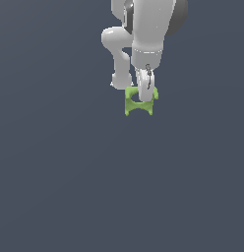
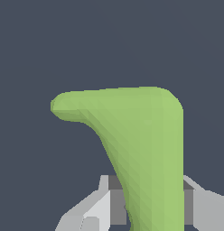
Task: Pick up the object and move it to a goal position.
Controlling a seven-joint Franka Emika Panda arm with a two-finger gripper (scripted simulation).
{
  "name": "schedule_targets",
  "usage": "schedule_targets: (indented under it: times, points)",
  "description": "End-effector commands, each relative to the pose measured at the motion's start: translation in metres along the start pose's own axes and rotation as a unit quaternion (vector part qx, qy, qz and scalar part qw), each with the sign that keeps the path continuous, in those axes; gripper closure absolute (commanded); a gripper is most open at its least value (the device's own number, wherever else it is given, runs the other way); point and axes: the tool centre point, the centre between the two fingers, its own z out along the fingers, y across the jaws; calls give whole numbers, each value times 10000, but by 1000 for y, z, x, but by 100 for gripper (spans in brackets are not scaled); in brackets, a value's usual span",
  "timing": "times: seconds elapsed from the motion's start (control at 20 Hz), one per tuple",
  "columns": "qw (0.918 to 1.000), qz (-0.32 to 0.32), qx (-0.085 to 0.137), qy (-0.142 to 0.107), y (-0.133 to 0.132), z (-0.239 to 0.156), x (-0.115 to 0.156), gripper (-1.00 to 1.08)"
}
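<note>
Your white Panda arm [image 1: 143, 29] fills the top of the exterior view, reaching down over a plain slate-grey worktop [image 1: 70, 187]. At its lower end the pincer [image 1: 143, 96] points straight down, its fingers [image 1: 142, 83] running into the middle of the lime-green object [image 1: 139, 104].

The object sits at the pincer's tip, just below the arm and slightly toward the exterior view's right of centre. You can make out its ring shape, with stubby prongs pointing down at its lower corners and a curved notch between them. No shadow or contact mark shows beneath it, so you cannot tell whether it rests on the worktop or hangs clear of it.

In the wrist view the object [image 2: 145, 149] looms close, one green prong sweeping sideways, its base pinched between the grey finger pads [image 2: 116, 203]. The pincer is closed narrowly on the object, gripping it at the ring.
</note>
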Motion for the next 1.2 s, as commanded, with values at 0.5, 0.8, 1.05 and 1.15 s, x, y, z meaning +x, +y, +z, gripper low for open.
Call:
schedule_targets:
  times: [0.5,0.8,1.05,1.15]
  points:
    - [10000,-8,-6,-16,-1,-118,-63,108]
    - [10000,-13,-7,-24,-3,-151,-81,108]
    - [10000,-13,-7,-26,-5,-166,-89,108]
    - [10000,-13,-7,-26,-6,-169,-91,108]
